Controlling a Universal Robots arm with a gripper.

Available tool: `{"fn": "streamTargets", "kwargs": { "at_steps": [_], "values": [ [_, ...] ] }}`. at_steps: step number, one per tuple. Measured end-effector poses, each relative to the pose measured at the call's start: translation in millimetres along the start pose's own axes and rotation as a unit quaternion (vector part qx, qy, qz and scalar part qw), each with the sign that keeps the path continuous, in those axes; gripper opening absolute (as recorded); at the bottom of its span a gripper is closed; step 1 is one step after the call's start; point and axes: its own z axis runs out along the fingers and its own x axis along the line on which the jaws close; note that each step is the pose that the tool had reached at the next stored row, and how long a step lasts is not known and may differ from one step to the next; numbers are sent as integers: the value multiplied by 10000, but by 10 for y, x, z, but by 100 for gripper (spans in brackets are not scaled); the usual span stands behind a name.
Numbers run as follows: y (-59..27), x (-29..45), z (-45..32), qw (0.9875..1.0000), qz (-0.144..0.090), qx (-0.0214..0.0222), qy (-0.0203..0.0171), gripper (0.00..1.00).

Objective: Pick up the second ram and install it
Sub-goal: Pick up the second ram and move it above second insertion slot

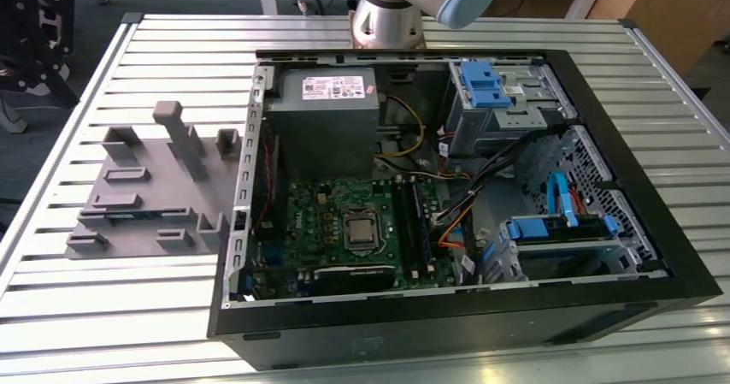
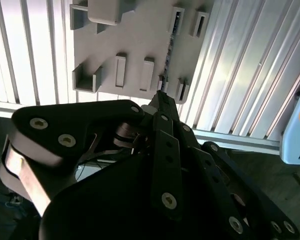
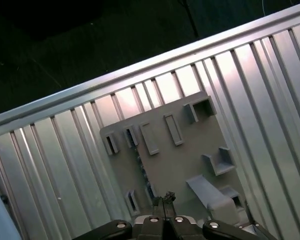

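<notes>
Second ram in gray fixture on ribbed table.

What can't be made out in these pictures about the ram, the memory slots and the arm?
Second ram: on edge in the gray fixture in both wrist views, too thin to show its label.
Memory slots: exterior view, too small to tell which are filled.
Arm: exterior view, cut off by the top edge.
Table edge: second wrist view, partly behind the gripper.
</notes>
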Motion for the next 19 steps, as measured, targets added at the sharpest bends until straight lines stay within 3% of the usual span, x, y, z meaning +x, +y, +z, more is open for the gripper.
{"fn": "streamTargets", "kwargs": {
  "at_steps": [5,10,19],
  "values": [
    [1,0,12,9990,-450,-8,6,11],
    [3,2,22,9962,-868,-15,12,11],
    [6,3,22,9959,-904,-16,13,11]
  ]
}}
